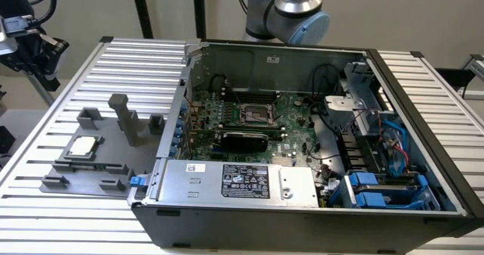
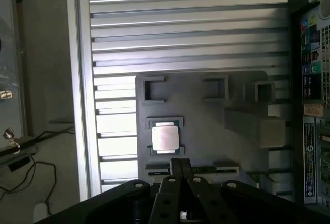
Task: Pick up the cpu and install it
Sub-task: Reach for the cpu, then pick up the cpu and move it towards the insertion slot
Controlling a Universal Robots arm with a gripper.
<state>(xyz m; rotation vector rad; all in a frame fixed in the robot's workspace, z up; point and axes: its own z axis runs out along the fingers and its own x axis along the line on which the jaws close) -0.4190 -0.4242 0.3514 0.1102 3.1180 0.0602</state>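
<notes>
The cpu (image 1: pixel 83 145) (image 2: pixel 165 138), a small square chip with a shiny silver top, lies flat in a holder on the grey fixture plate (image 1: pixel 106 170) (image 2: pixel 206 115), to the exterior view's left of the open computer case (image 1: pixel 302 209). Inside the case, the black-framed socket (image 1: pixel 257 114) sits on the green motherboard. My gripper (image 1: pixel 45 73) (image 2: pixel 180 166) hangs high above the table's left edge, well apart from the cpu. Its fingers are shut together with nothing between them.
Grey blocks and a tall post (image 1: pixel 124 119) stand up from the fixture plate around the cpu. The case holds a power supply (image 1: pixel 242 181), cables and blue drive brackets (image 1: pixel 378 190). The ribbed aluminium table (image 1: pixel 60 221) ends close to the plate's left side.
</notes>
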